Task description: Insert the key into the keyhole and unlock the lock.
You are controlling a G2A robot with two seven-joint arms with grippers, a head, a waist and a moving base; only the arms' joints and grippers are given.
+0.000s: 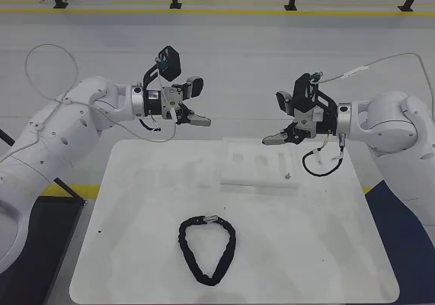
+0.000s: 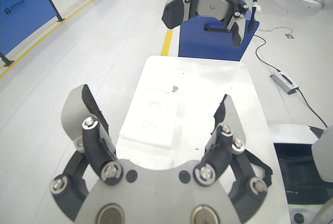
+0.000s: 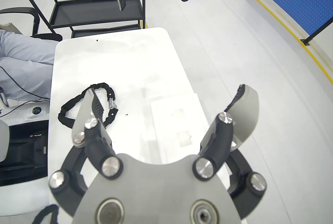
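Chain lock (image 1: 206,249): closed loop at 6 o'clock on desk (image 1: 126,229), metal cylinder (image 1: 211,219) at its 12 o'clock. Key (image 1: 286,174): on white tray (image 1: 240,174), 2 o'clock from lock. Left pincer (image 1: 199,103), right pincer (image 1: 273,120): both released, empty, aloft. Advice: right pincer nearest; pinch key's head, leaving blade free for insertion.

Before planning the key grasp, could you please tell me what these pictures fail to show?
Key: too small in top and left wrist views; orientation unclear.
Lock cylinder: too small in right wrist view; opening unresolved.
Chain: partly hidden behind a finger of the right gripper there.
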